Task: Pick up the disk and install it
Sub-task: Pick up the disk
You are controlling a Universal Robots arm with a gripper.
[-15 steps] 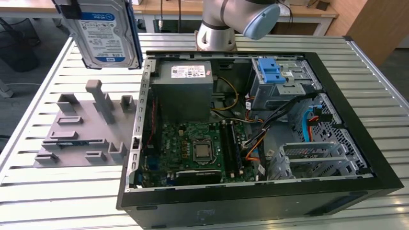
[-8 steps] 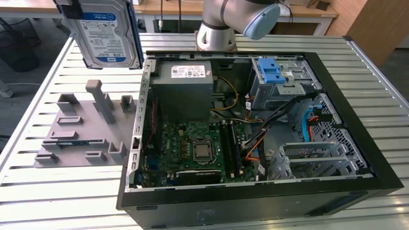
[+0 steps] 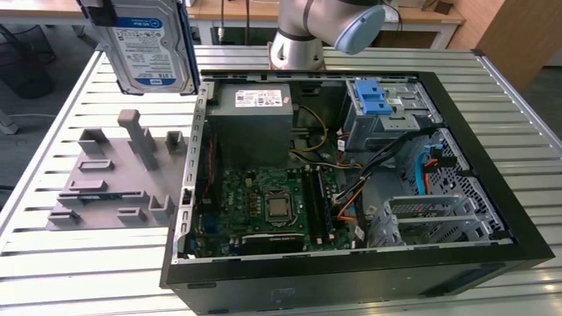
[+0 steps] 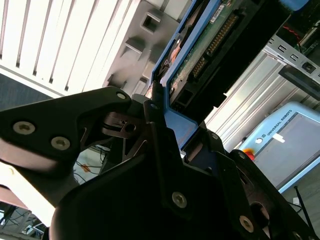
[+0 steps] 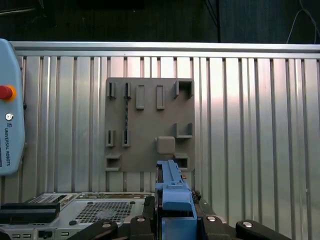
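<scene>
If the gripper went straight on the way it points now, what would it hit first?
Probably the grey fixture plate: the gripper, shut on the disk, points down at it, so the disk's end would touch first. Depth is unclear.

**Stuff that's cut off or blocked here**

The disk [image 3: 149, 46] runs off the top edge of the exterior view, and so does the arm [image 3: 307, 33]. The case [image 3: 518, 224] loses its near wall at the bottom edge. In the second wrist view, the gripper [image 4: 175, 120] clamped on the disk blocks a good chunk of it. The pendant [image 5: 10, 130] is sliced by the first wrist view's edge.
</scene>
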